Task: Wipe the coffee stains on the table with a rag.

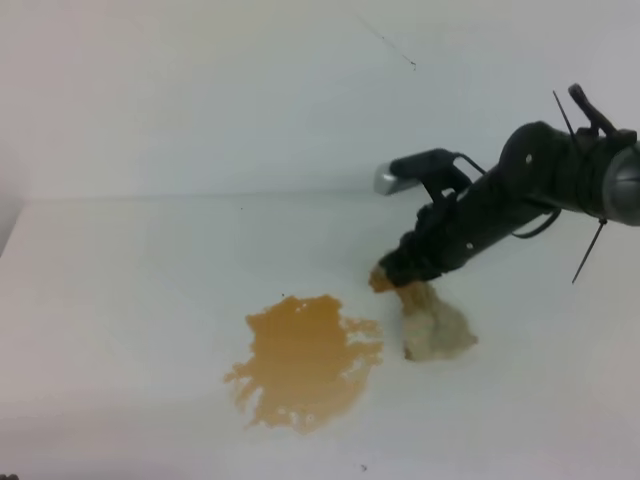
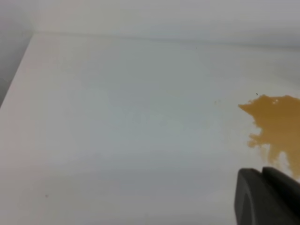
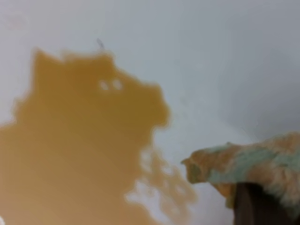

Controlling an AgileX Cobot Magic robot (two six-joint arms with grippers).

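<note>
The coffee stains (image 1: 305,360) form one orange-brown splotch with ragged edges on the white table (image 1: 130,300), left of centre at the front. Just right of it lies the rag (image 1: 435,328), a lumpy beige cloth with tan blotches. My right gripper (image 1: 402,284) comes down from the right and is shut on the rag's upper end. In the right wrist view the rag (image 3: 248,164) drapes over a dark finger (image 3: 253,206), with the stains (image 3: 79,140) close on its left. The left wrist view shows the stains (image 2: 276,122) and only a dark piece of my left gripper (image 2: 265,199).
The table meets a pale back wall (image 1: 200,90) along a straight edge. The right arm (image 1: 540,180) with its cables hangs over the table's right side. A small dark speck (image 1: 364,466) lies near the front edge.
</note>
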